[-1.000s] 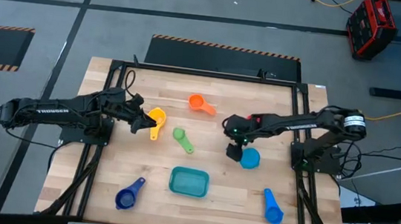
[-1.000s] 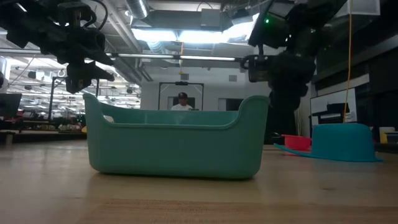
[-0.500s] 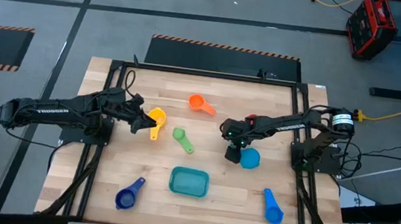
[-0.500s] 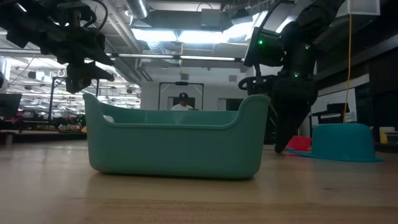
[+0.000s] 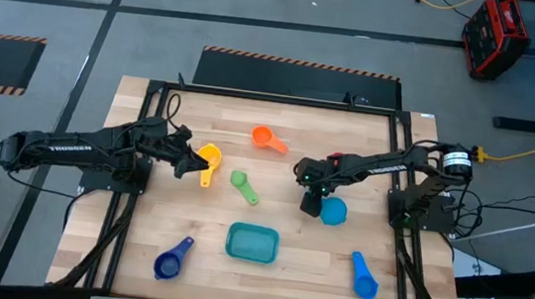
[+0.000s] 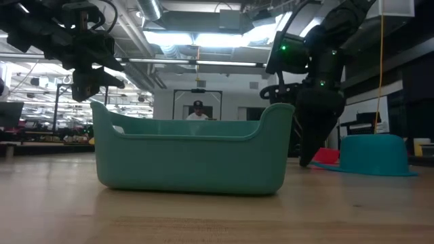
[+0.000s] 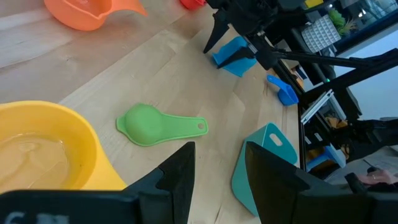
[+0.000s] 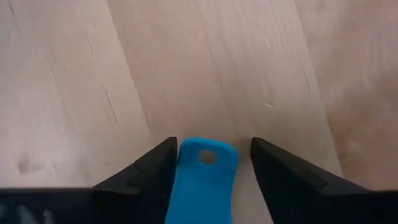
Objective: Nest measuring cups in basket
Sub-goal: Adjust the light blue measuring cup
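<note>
- right end effector [image 8: 208, 163] stands low over the counter [image 5: 273, 190], fingers apart, straddling the flat handle of the light blue plastic measuring cup [image 5: 334, 211], not yet clamped.
- cup looks light, stiff, slippery; handle is the sensible hold.
- left end effector [image 7: 217, 163] hovers open by the yellow plastic cup [image 5: 209, 153].

pale matt wood table [image 5: 290, 122], glossy plastic yellow cup [image 7: 43, 149], smooth teal basket [image 6: 190, 156]
</note>
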Action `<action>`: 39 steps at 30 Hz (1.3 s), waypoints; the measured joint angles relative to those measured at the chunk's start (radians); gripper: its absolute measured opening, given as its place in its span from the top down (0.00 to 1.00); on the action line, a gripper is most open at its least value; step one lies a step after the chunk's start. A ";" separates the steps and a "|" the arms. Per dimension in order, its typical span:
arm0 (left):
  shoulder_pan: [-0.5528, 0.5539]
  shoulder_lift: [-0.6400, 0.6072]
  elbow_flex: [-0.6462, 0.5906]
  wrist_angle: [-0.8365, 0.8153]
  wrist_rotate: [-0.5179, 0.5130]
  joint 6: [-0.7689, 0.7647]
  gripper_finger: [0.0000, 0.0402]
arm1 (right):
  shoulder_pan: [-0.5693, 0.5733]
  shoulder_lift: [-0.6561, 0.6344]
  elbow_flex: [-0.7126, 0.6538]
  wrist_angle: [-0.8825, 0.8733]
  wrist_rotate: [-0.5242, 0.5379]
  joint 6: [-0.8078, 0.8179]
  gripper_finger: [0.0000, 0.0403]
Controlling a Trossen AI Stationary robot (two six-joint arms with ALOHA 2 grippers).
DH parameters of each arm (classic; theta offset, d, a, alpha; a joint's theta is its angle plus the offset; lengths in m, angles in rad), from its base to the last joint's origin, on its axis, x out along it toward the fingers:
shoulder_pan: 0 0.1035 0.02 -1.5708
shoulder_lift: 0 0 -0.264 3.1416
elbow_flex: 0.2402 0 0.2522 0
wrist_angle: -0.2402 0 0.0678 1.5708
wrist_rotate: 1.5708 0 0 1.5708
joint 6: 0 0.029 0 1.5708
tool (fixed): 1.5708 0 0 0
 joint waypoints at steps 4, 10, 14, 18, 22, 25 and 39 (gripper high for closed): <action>0.000 0.000 0.000 0.000 0.000 0.000 0.67 | 0.000 0.000 0.000 -0.002 0.004 0.001 0.55; 0.000 0.000 0.000 0.000 0.000 0.000 0.67 | 0.000 0.001 0.000 -0.003 0.017 0.027 0.61; 0.000 0.000 0.000 0.000 0.000 0.000 0.67 | 0.000 0.001 -0.001 -0.003 0.018 0.029 0.62; 0.000 0.000 0.000 0.000 0.000 0.000 0.67 | 0.000 0.001 -0.001 -0.004 0.018 0.029 0.62; 0.000 0.000 0.000 0.000 0.000 0.000 0.67 | 0.000 0.000 -0.001 -0.004 0.018 0.030 0.62; 0.000 0.000 0.000 0.000 0.000 0.000 0.67 | 0.000 -0.004 -0.002 -0.003 0.017 0.029 0.62; 0.000 0.000 0.000 0.000 0.000 0.000 0.67 | 0.001 -0.009 0.067 -0.011 -0.001 0.017 0.62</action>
